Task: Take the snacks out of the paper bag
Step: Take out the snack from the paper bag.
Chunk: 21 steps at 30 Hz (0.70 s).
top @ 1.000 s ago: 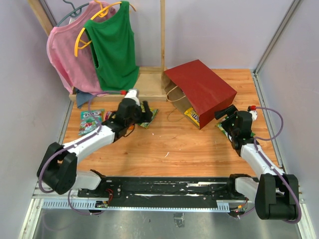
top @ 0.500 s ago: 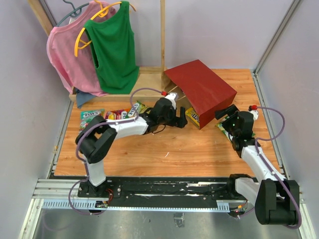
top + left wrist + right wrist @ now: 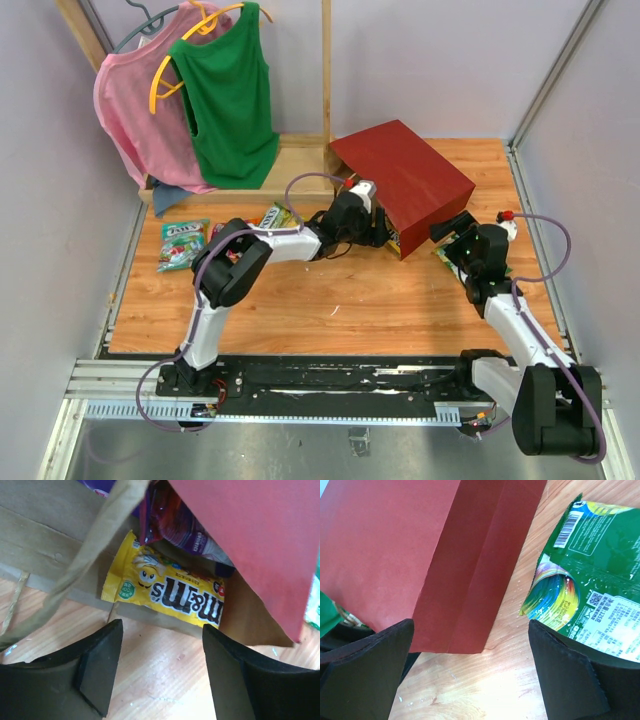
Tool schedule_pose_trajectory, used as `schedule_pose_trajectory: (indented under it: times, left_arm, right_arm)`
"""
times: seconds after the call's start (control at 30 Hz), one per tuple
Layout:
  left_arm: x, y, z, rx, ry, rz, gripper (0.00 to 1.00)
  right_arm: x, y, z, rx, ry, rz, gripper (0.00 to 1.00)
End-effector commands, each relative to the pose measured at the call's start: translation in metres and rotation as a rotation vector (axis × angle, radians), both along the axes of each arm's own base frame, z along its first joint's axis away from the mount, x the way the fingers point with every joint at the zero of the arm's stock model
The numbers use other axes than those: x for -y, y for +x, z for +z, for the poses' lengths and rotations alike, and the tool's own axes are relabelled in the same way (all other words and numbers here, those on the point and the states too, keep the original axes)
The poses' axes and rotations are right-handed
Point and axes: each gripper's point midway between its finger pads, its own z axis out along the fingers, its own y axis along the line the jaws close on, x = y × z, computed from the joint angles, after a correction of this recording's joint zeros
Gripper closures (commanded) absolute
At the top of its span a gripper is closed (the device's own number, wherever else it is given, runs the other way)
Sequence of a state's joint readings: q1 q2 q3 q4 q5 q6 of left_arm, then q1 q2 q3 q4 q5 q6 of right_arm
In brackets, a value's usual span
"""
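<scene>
The red paper bag (image 3: pixel 405 185) lies on its side with its brown mouth (image 3: pixel 65 540) toward my left gripper. A yellow M&M's packet (image 3: pixel 170 592) lies flat in that mouth, and a purple packet (image 3: pixel 175 527) sits deeper in behind it. My left gripper (image 3: pixel 162 627) hovers open just in front of the yellow packet, over bare wood, touching nothing. In the top view it sits at the bag's mouth (image 3: pixel 375 232). My right gripper (image 3: pixel 470 625) is open by the bag's right corner (image 3: pixel 465 610). A green packet (image 3: pixel 590 575) lies beside its right finger.
More packets lie on the table's left part: a green one (image 3: pixel 180 243) and a yellow-green one (image 3: pixel 272 215). A wooden rack base (image 3: pixel 295 165) with pink and green tops (image 3: pixel 225 95) stands at the back left. Grey walls close in both sides.
My left arm has swung right, from the packets on the left of the table to the bag's mouth. The right arm and the bag have stayed put.
</scene>
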State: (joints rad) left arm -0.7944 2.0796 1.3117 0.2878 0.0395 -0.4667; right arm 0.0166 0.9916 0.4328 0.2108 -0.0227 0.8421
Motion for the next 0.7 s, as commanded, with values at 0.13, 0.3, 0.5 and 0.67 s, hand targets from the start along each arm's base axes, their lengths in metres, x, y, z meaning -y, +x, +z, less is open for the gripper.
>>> schedule_pose_trajectory:
  times: [0.13,0.3,0.5,0.67]
  left_arm:
    - [0.002,0.031,-0.01,0.115,0.08,0.044,0.55]
    - [-0.005,0.041,-0.011,0.155,0.124,0.078,0.58]
    - [-0.014,0.053,-0.016,0.176,0.175,0.097,0.63]
    - [-0.012,0.059,-0.023,0.157,0.172,0.06,0.71]
  right_arm:
    - [-0.007,-0.001,0.003,0.022,-0.023,0.032,0.02]
    - [-0.008,0.0,0.003,0.023,-0.022,0.038,0.02]
    - [-0.009,0.0,0.003,0.025,-0.025,0.043,0.02]
    - [-0.01,0.0,0.004,0.029,-0.027,0.046,0.01]
